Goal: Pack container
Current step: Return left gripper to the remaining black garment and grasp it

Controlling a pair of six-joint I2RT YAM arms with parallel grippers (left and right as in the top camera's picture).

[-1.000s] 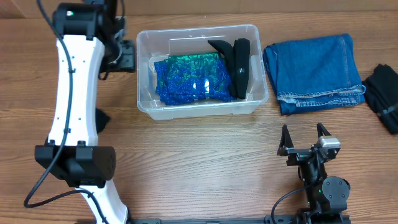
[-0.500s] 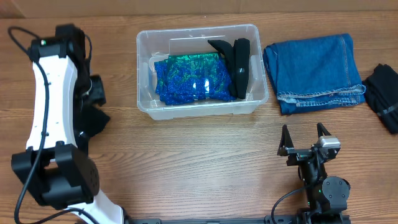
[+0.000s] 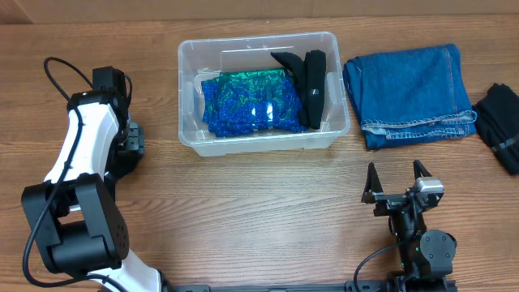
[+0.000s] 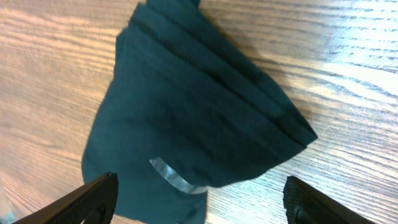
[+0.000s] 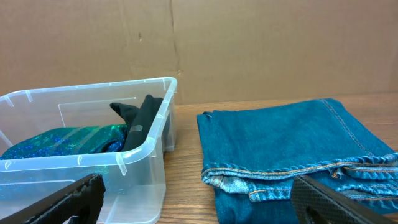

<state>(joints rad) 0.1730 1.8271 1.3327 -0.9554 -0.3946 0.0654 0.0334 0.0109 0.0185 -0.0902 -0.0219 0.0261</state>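
1 container point(image 3: 182, 81) near left end effector point(image 4: 202, 202)

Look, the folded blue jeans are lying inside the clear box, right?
Not quite. The folded blue jeans lie on the table, outside the container and beside it. The overhead view shows this. What is inside is a shiny blue-green cloth and a black item.

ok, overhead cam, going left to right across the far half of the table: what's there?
left arm → container → folded jeans → black cloth at the right edge
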